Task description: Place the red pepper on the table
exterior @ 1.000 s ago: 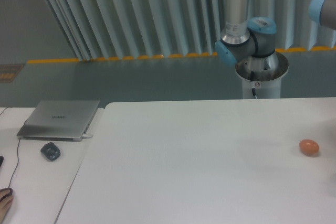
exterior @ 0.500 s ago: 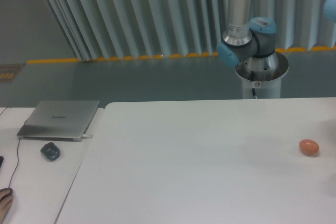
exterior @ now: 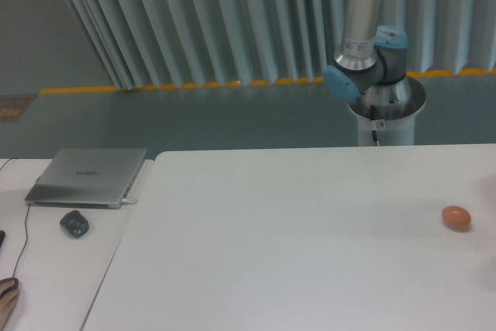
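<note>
The red pepper is out of view. The large white table [exterior: 294, 246] fills the front of the camera view. Only the arm's base and lower links [exterior: 370, 60] show behind the table's far edge, rising out of the top of the frame. The gripper is out of view, so I cannot see what it holds.
A small orange egg-shaped object [exterior: 456, 217] lies near the table's right edge. A narrower white desk [exterior: 54, 269] at the left bears a grey laptop [exterior: 89, 176] and a dark mouse [exterior: 74, 223]. Grey vertical blinds stand behind.
The arm's upper link has swung slightly to the right; the blue joint seen at the top right edge has left the frame. The orange object has not moved.
</note>
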Controlling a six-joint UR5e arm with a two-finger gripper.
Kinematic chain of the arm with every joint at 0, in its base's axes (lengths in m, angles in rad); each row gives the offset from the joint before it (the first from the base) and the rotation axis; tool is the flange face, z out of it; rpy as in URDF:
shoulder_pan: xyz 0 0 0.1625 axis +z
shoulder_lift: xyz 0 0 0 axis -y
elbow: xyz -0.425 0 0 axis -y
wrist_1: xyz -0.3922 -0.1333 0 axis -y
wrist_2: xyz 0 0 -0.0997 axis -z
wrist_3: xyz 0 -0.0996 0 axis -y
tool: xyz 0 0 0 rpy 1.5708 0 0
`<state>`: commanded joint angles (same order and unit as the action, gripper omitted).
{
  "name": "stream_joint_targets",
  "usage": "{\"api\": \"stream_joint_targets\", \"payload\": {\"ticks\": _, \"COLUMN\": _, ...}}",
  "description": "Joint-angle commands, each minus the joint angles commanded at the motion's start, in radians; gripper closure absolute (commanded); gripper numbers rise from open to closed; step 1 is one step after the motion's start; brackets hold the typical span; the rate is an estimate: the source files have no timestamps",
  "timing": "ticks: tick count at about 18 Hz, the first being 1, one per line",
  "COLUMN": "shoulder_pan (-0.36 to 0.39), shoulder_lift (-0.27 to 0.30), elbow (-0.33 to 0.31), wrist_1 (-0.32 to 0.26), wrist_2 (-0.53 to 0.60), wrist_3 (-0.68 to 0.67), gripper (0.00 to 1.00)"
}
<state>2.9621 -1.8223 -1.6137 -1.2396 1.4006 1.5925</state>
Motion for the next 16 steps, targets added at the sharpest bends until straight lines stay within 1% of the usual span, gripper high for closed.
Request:
{"api": "stream_joint_targets", "payload": {"ticks": 2, "shoulder_pan": 0.008, "shoulder_lift": -0.006, "elbow": -0.014, "wrist_1": 0.029, "wrist_2": -0.002, "wrist_3": -0.006, "gripper": 0.00}}
{"api": "stream_joint_targets", "payload": {"ticks": 5, "shoulder_pan": 0.015, "shoulder_lift": -0.035, "elbow": -0.015, "wrist_1": 0.074, "wrist_2": -0.002, "wrist_3": -0.006, "gripper": 0.00}}
{"api": "stream_joint_targets", "payload": {"ticks": 7, "shoulder_pan": 0.020, "shoulder_lift": -0.049, "elbow": -0.015, "wrist_1": 0.085, "wrist_2": -0.002, "wrist_3": -0.006, "gripper": 0.00}}
{"api": "stream_joint_targets", "payload": {"ticks": 12, "shoulder_pan": 0.020, "shoulder_lift": -0.092, "elbow": -0.018, "wrist_1": 0.141, "wrist_2": 0.000, "wrist_3": -0.011, "gripper": 0.00}}
{"api": "stream_joint_targets", "payload": {"ticks": 16, "shoulder_pan": 0.026, "shoulder_lift": -0.107, "elbow": -0.018, "wrist_1": 0.155, "wrist_2": 0.000, "wrist_3": -0.009, "gripper": 0.00}}
